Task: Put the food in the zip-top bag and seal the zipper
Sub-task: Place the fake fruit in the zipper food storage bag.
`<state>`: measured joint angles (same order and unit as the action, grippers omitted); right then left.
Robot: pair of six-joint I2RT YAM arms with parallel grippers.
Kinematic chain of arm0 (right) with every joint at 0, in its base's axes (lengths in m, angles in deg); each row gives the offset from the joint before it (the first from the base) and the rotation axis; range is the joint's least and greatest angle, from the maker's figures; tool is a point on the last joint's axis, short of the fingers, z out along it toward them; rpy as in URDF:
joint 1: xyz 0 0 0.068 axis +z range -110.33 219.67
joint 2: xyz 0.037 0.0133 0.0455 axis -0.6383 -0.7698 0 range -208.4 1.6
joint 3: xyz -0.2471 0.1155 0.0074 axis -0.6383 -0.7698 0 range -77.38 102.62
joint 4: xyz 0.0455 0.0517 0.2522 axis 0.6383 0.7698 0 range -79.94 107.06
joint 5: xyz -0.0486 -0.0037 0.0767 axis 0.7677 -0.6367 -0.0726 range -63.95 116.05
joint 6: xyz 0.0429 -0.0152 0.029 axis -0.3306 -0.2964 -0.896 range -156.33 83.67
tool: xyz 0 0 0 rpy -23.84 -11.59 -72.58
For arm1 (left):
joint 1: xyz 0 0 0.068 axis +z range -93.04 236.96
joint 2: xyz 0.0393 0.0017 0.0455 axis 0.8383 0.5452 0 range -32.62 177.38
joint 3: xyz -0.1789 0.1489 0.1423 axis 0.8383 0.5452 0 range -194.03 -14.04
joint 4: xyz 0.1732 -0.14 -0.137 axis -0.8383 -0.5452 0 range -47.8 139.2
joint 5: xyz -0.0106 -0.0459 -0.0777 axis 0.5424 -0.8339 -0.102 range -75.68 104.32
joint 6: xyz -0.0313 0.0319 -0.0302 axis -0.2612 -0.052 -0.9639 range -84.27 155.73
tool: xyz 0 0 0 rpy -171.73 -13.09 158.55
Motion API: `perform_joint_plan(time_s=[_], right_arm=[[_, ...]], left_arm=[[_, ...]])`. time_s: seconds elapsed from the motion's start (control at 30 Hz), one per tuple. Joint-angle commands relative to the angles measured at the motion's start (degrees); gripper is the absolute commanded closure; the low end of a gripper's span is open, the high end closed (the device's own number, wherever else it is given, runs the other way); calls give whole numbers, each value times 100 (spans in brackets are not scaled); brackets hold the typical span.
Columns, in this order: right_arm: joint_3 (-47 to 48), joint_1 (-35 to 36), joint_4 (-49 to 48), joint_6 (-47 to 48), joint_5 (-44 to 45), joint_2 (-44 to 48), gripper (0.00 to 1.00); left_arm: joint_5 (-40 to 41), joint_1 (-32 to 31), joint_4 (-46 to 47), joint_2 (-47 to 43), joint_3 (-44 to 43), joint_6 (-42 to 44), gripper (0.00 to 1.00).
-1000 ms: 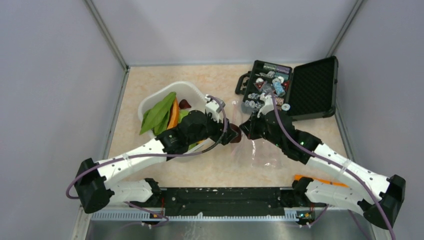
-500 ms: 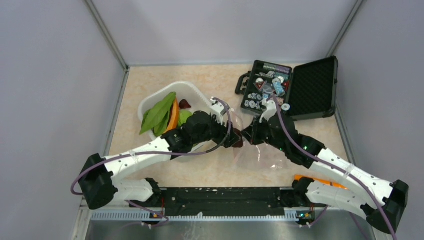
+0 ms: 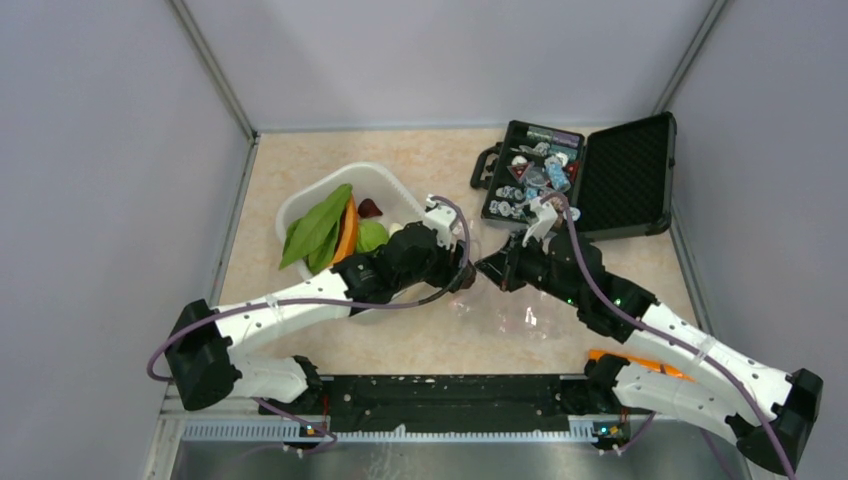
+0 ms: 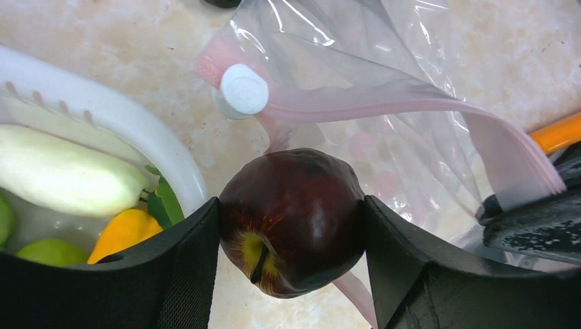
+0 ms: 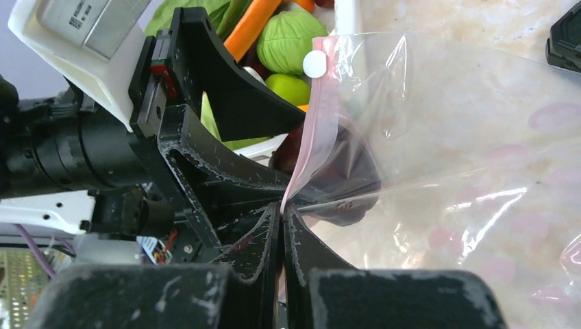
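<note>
My left gripper (image 4: 291, 229) is shut on the dark purple round piece (image 4: 291, 219) and holds it well above the table at the mouth of the clear zip-top bag (image 4: 411, 164). The pink zipper (image 4: 384, 106) with its white slider (image 4: 243, 89) runs just beyond the piece. My right gripper (image 5: 282, 209) is shut on the zipper strip (image 5: 318, 116) and holds that edge of the bag (image 5: 466, 151) up. The dark piece (image 5: 342, 171) shows through the plastic. In the top view the two grippers, left (image 3: 468, 278) and right (image 3: 487, 268), nearly meet by the bag (image 3: 520, 310).
The white tub (image 3: 300, 205) at the left holds green leaves (image 3: 318, 225), a carrot (image 3: 348, 228), green cabbages (image 5: 294, 38) and a white radish (image 4: 62, 175). An open black case (image 3: 620, 175) of trinkets stands at the back right. An orange tool (image 3: 640, 362) lies by the right base.
My left gripper has lowered the dark piece a little at the bag's mouth. My right gripper has shifted slightly nearer with the bag's edge, and the bag has moved with it.
</note>
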<state>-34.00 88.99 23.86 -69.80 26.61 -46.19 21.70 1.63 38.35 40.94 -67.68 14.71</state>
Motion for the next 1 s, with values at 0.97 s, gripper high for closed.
perform_joint_plan(time_s=[0.97], right_arm=[[-382, -3, -849, -854, 365, 686, 100]], left_arm=[[-1663, 15, 2281, -474, 823, -742, 63]])
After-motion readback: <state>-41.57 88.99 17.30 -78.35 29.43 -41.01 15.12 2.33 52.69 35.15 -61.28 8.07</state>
